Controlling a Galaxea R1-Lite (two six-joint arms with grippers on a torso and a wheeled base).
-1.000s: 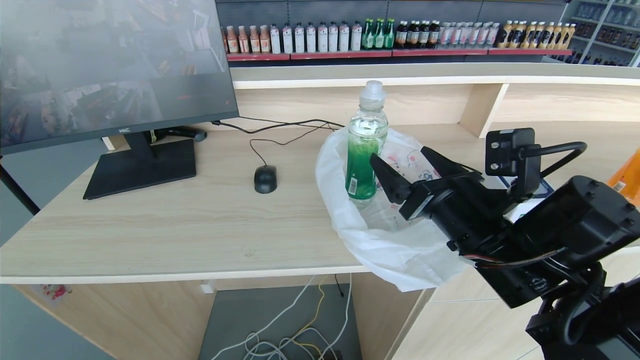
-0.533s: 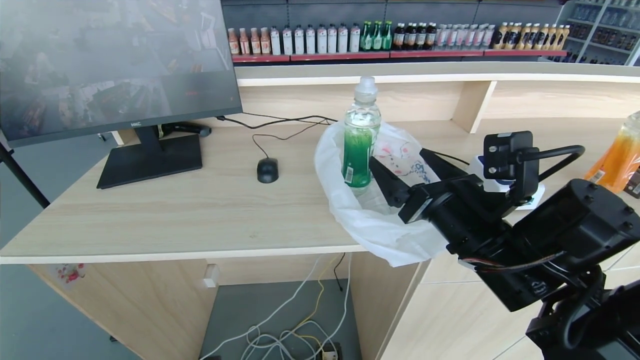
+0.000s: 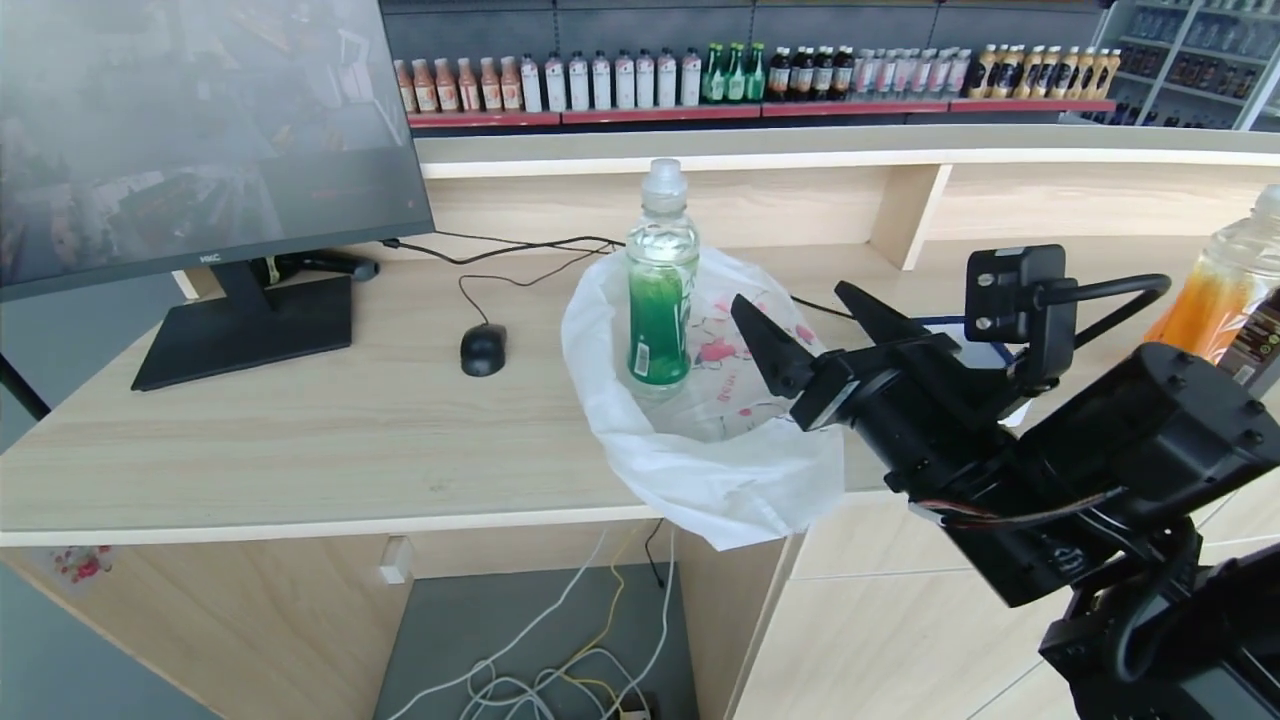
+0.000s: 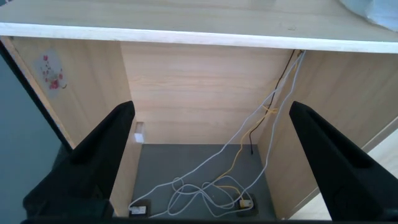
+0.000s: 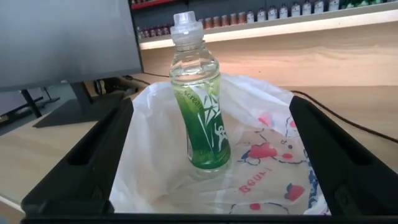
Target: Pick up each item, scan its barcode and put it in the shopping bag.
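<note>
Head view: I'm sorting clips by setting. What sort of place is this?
Probably a shop checkout: rows of bottled drinks on the shelf behind, a monitor on the wooden counter, and a green bottle standing in a shopping bag.

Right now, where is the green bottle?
In the head view, the green bottle stands upright in the bag on the counter, with the mouse to its left and the right gripper to its right.

Right arm (image 3: 1100,470), lower right of frame: matte black, boxy housings, small round screws. Right gripper (image 3: 790,293): two tapered wedge fingers. Square camera block (image 3: 1020,295) on a curved black bracket. Red and white wires (image 3: 1010,520) at the wrist joint. Left gripper (image 4: 211,106): the same black wedge fingers.
</note>
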